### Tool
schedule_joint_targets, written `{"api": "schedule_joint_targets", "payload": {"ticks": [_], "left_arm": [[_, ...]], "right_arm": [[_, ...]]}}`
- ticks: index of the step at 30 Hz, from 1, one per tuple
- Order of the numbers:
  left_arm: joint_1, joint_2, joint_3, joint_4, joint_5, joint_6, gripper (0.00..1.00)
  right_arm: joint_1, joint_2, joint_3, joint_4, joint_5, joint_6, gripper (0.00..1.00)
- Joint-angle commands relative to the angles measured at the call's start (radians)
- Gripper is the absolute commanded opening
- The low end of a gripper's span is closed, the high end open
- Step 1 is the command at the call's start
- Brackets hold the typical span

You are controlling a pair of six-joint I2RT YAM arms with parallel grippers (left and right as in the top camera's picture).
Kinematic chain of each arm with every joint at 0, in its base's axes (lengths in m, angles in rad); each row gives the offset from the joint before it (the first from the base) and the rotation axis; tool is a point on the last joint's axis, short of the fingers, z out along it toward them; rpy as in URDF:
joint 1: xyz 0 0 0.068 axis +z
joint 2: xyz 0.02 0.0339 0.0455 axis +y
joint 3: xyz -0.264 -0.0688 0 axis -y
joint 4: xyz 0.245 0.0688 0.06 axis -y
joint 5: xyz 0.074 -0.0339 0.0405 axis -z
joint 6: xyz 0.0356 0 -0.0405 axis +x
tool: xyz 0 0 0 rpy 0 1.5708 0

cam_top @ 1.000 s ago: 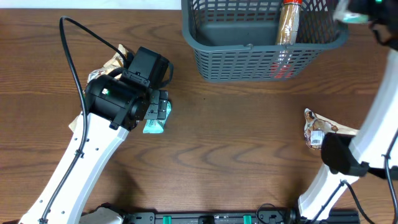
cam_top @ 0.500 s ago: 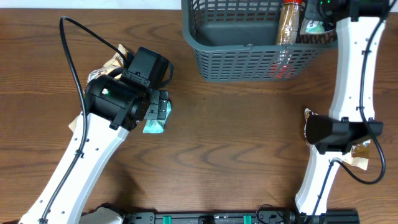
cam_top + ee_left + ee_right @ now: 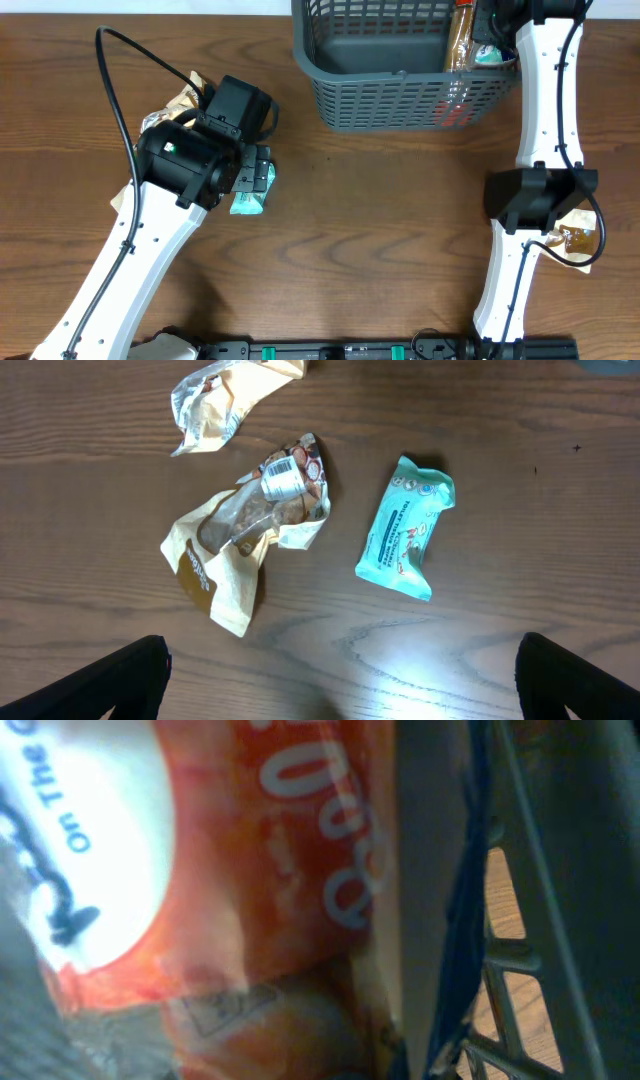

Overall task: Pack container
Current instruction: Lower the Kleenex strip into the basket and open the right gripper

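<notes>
The dark grey-blue basket [image 3: 400, 95] stands at the table's far middle. A brown packet [image 3: 463, 40] leans inside it, and something red [image 3: 455, 113] shows through the lattice. My right gripper [image 3: 492, 38] is down inside the basket's right end, with a white-and-teal shape beside it. The right wrist view is filled by an orange packet [image 3: 250, 870] against the basket wall [image 3: 470, 920]; no fingers show. My left gripper [image 3: 340, 705] is open and empty above the table, just short of a teal packet [image 3: 405, 528], also seen overhead [image 3: 247, 203].
A crumpled tan packet [image 3: 240, 540] and a silvery one [image 3: 225, 390] lie left of the teal packet. Another packet [image 3: 577, 237] lies at the right, partly under my right arm's middle joint. A black cable [image 3: 130, 50] loops over the left arm.
My right arm has swung left from the table's right edge and brought its gripper into the basket's right end. The left arm has not moved.
</notes>
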Motion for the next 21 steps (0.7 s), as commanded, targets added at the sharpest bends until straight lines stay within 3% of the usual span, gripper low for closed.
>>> {"api": "schedule_joint_targets", "payload": {"ticks": [1,4,8,12,17,21], "left_arm": [[0.005,0.003,0.016,-0.004,-0.006,0.002,0.99],[0.005,0.003,0.016,-0.004,-0.006,0.002,0.99],[0.005,0.003,0.016,-0.004,-0.006,0.002,0.99],[0.005,0.003,0.016,-0.004,-0.006,0.002,0.99],[0.005,0.003,0.016,-0.005,-0.006,0.002,0.99],[0.005,0.003,0.016,-0.005,-0.006,0.002,0.99]], "right_arm": [[-0.004,0.016,-0.004,0.003,0.014,0.013,0.11],[-0.003,0.016,-0.004,0.003,0.013,0.013,0.18],[-0.003,0.016,-0.005,0.002,0.014,0.013,0.35],[-0.003,0.016,-0.005,0.000,0.013,0.013,0.44],[-0.003,0.016,-0.005,-0.003,-0.005,0.009,0.47],[-0.003,0.016,-0.005,-0.003,-0.014,0.009,0.61]]}}
